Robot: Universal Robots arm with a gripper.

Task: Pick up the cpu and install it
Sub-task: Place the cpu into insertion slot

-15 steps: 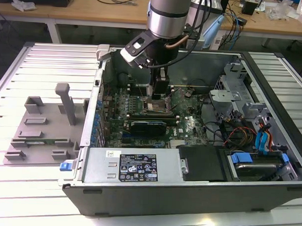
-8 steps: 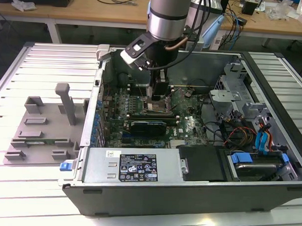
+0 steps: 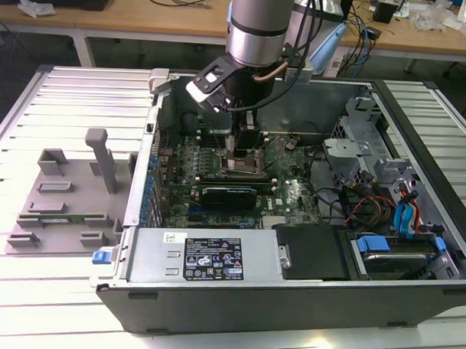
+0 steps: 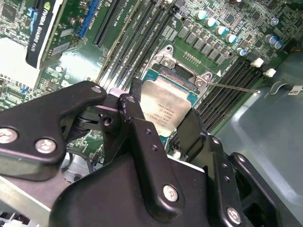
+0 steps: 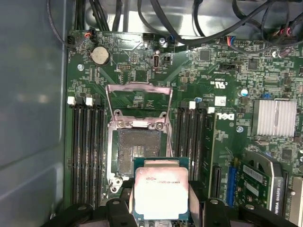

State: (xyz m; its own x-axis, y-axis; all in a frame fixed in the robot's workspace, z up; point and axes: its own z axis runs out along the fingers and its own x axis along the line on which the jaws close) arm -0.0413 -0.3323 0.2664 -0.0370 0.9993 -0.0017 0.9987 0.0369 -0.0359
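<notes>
The cpu (image 5: 161,196), a flat square chip with a silvery top and thin green rim, is held by two opposite edges in my gripper (image 5: 161,204), which is shut on it. In the second wrist view the cpu (image 4: 166,108) sits between the black fingers (image 4: 135,118) of the gripper (image 4: 163,113). The dark square socket (image 5: 137,151) lies open on the motherboard with its metal frame (image 5: 138,101) swung up. The cpu overlaps one edge of the socket and is offset from its middle. In the exterior view the gripper (image 3: 240,155) reaches down inside the computer case.
Memory slots (image 5: 87,142) flank the socket on both sides. A black graphics card (image 3: 228,196) lies close to the gripper. Drive bays and cables (image 3: 400,219) fill the case on the exterior view's right. A grey fixture (image 3: 64,199) rests on the table at its left.
</notes>
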